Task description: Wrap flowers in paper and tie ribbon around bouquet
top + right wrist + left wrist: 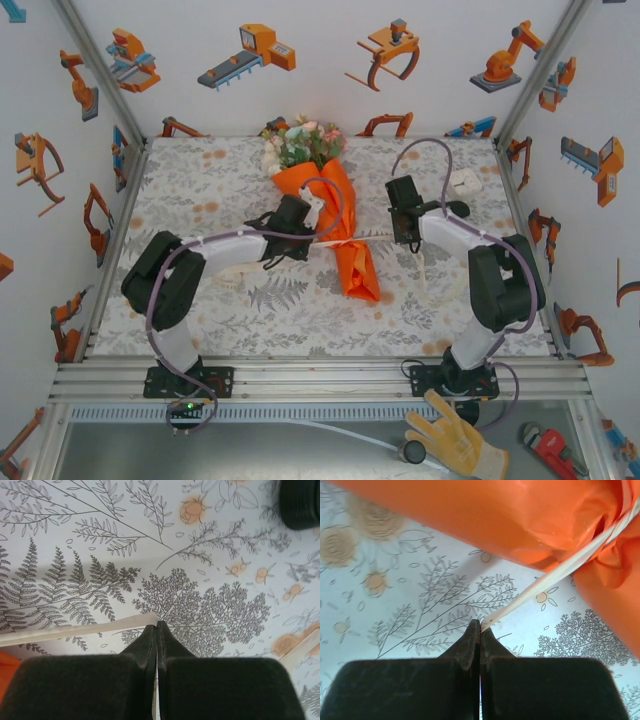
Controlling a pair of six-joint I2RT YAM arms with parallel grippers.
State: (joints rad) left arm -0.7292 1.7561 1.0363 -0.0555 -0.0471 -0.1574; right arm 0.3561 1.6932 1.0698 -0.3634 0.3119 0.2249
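The bouquet lies in the middle of the table: a cone of orange paper with the flowers sticking out of its far end. The cream ribbon crosses the cone's waist and runs out to both sides. My left gripper sits at the cone's left side. In the left wrist view it is shut on one ribbon end, drawn taut into a pinch in the paper. To the cone's right, my right gripper is shut on the other ribbon end.
A small white box and a black oval object lie at the back right, close behind the right gripper; the black object also shows in the right wrist view. A yellow glove and a red wrench lie in front of the table.
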